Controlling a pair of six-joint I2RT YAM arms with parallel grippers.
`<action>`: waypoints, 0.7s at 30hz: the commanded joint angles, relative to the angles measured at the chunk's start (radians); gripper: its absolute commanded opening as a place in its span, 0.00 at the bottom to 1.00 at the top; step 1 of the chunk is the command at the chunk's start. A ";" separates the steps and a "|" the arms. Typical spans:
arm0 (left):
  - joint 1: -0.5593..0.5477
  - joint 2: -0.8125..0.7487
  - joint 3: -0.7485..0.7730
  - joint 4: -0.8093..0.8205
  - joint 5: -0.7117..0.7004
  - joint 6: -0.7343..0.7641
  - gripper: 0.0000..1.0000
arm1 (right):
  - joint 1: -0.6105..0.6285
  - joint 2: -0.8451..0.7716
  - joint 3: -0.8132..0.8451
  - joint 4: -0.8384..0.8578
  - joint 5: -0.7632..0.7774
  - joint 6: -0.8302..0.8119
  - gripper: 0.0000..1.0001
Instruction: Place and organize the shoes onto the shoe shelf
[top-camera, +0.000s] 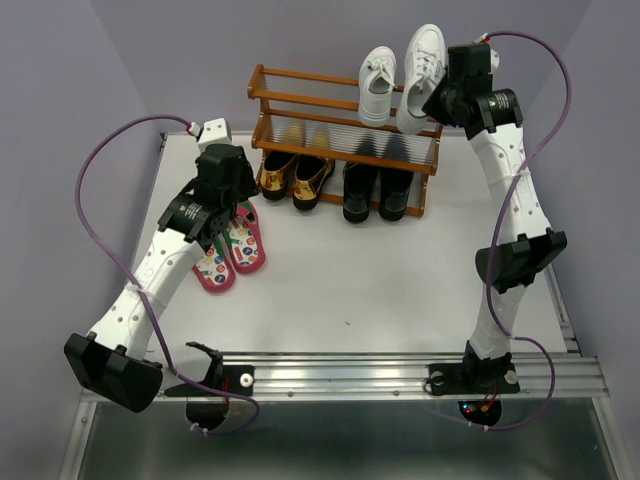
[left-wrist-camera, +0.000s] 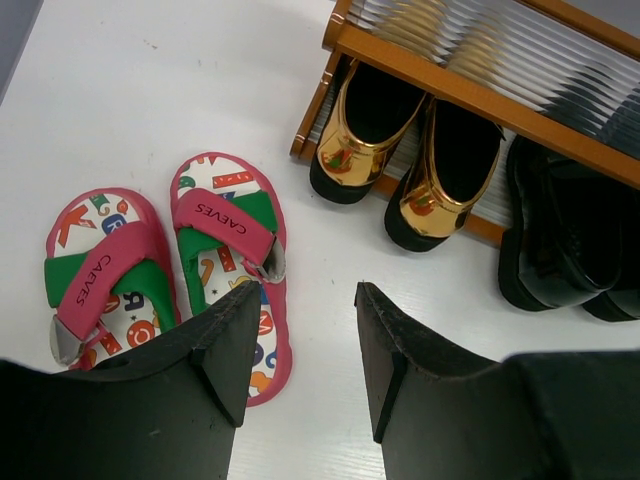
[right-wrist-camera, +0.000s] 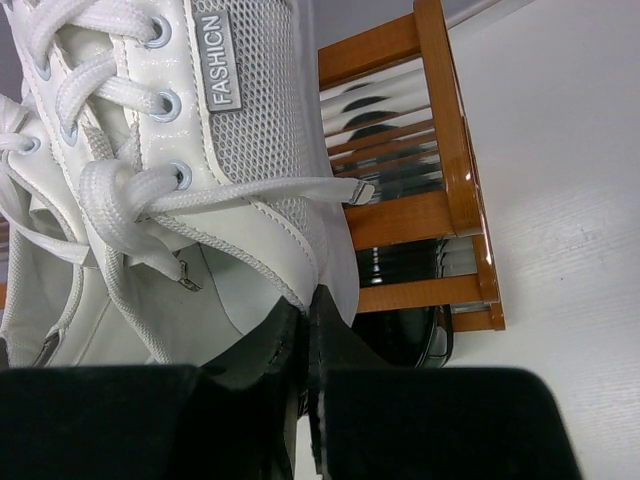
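The wooden shoe shelf (top-camera: 300, 105) stands at the back of the table. Gold loafers (top-camera: 294, 177) and black boots (top-camera: 376, 190) sit on its lower tier; both also show in the left wrist view, loafers (left-wrist-camera: 400, 150) and boots (left-wrist-camera: 570, 235). One white sneaker (top-camera: 377, 85) rests on the top tier. My right gripper (right-wrist-camera: 308, 305) is shut on the collar of the other white sneaker (top-camera: 421, 62), holding it over the top tier's right end. The pink flip-flops (left-wrist-camera: 170, 255) lie on the table left of the shelf. My left gripper (left-wrist-camera: 305, 300) is open and empty well above them.
The purple cable (top-camera: 110, 160) loops left of my left arm. The shelf's top tier left half (top-camera: 300, 90) holds nothing. Bare white tabletop (top-camera: 370, 270) lies in front of the shelf.
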 joint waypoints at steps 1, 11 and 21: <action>0.003 -0.044 -0.016 0.009 -0.018 0.000 0.54 | -0.011 -0.006 0.064 0.125 -0.011 0.015 0.01; 0.003 -0.038 -0.007 0.004 -0.024 0.001 0.54 | -0.020 0.017 0.075 0.133 -0.038 0.009 0.24; 0.003 -0.035 -0.006 0.001 -0.021 -0.003 0.54 | -0.020 0.019 0.077 0.153 -0.050 0.001 0.44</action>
